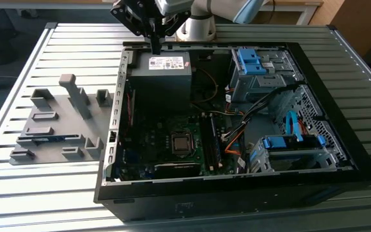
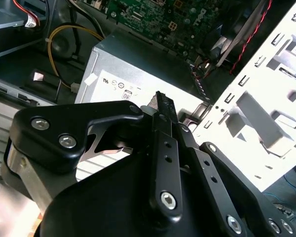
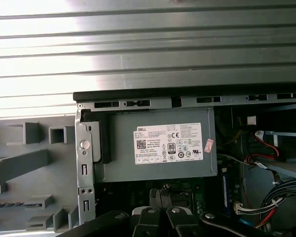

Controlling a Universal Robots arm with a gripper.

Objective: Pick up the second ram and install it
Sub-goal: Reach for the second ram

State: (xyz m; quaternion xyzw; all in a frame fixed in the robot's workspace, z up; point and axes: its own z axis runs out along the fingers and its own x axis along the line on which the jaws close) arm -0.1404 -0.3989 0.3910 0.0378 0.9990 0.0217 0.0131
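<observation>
The second ram [image 1: 44, 139], a thin blue-green strip, lies in a slot of the grey fixture [image 1: 76, 125] on the exterior view's left, beside the open computer case [image 1: 237, 195]. In the first wrist view it shows as a dark strip [image 3: 12, 204] in the fixture [image 3: 19, 168]. My gripper [image 1: 154, 47] hangs at the far end of the case, just above the grey power supply [image 1: 163, 70]. Its black fingers are pressed together with nothing between them, as both wrist views show [image 2: 160, 101] [image 3: 164, 191]. It is far from the ram.
Inside the case lie the motherboard [image 1: 166, 140], with upright memory slots [image 1: 211, 142] beside the processor socket, plus orange and black cables [image 1: 234, 145] and blue drive cages [image 1: 289, 145]. The fixture carries tall upright blocks [image 1: 76, 94]. Everything rests on a slatted metal table [image 1: 44, 193].
</observation>
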